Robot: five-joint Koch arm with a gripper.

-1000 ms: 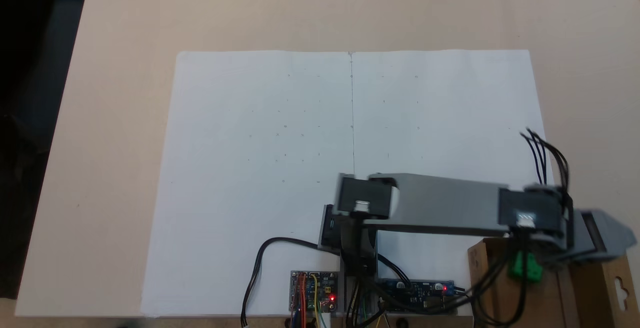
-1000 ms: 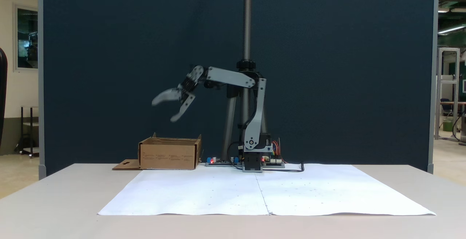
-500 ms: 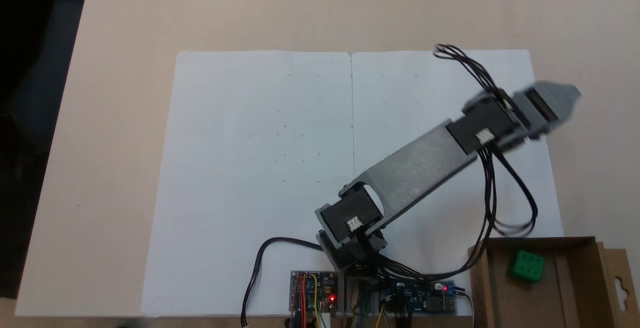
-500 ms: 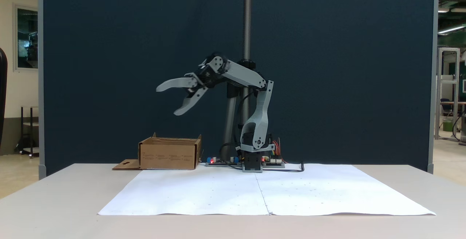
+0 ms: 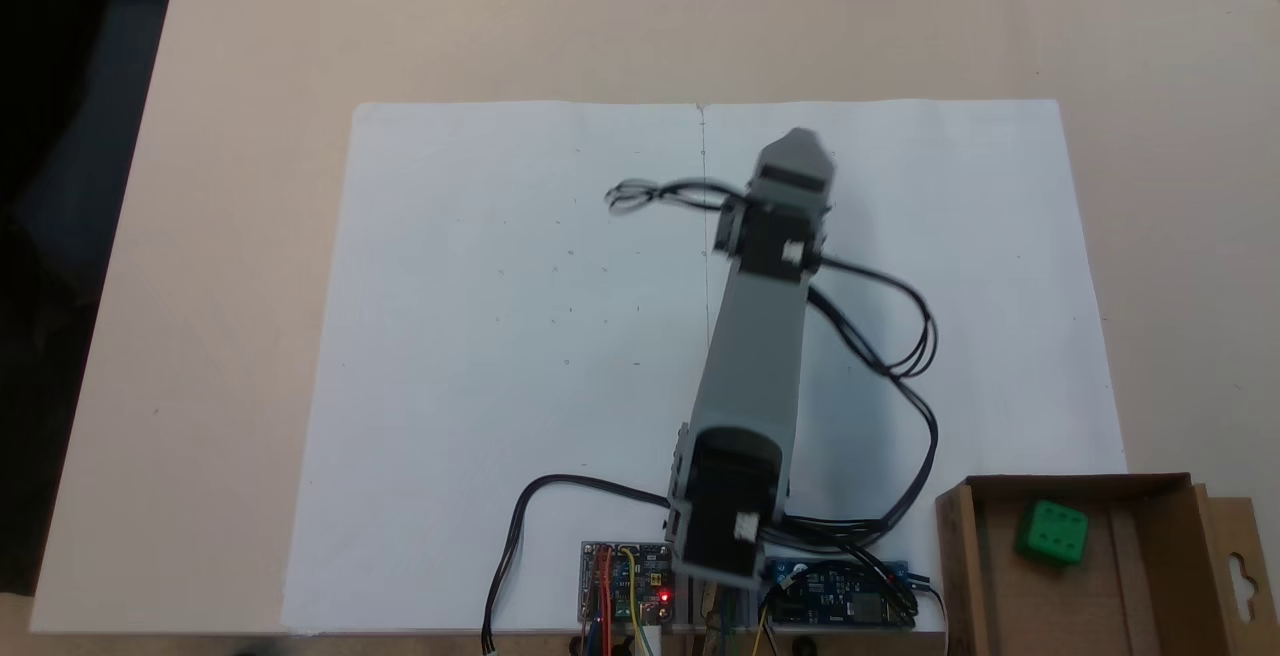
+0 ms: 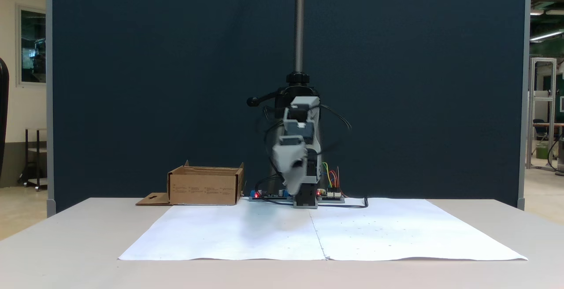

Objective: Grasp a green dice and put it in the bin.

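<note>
1. The green dice (image 5: 1051, 532) lies inside the bin (image 5: 1160, 576), on its cardboard floor nearer the wall that faces the arm's base, with nothing touching it.
2. The bin (image 6: 205, 186) is a shallow brown cardboard box with low walls; a flat flap (image 5: 1238, 568) with a hang-hole cutout juts from its far side.
3. The grey arm (image 5: 752, 356) stretches from its base beside the bin out over the white paper sheet (image 5: 480, 336), well apart from the bin.
4. The gripper (image 5: 797, 151) at the arm's end is motion-blurred in both fixed views; whether its fingers are apart or together cannot be told.
5. Loose black cables (image 5: 900, 356) loop from the arm between it and the bin.
6. Two small circuit boards (image 5: 627, 581) with a lit red light sit beside the arm's base, just off the bin's near wall.
7. The matte beige tabletop (image 5: 250, 136) carries the paper, which has a centre seam and faint pencil marks.
8. Behind the bin stand a dark blue panel (image 6: 154, 82) and a metal pole (image 6: 299, 20).
</note>
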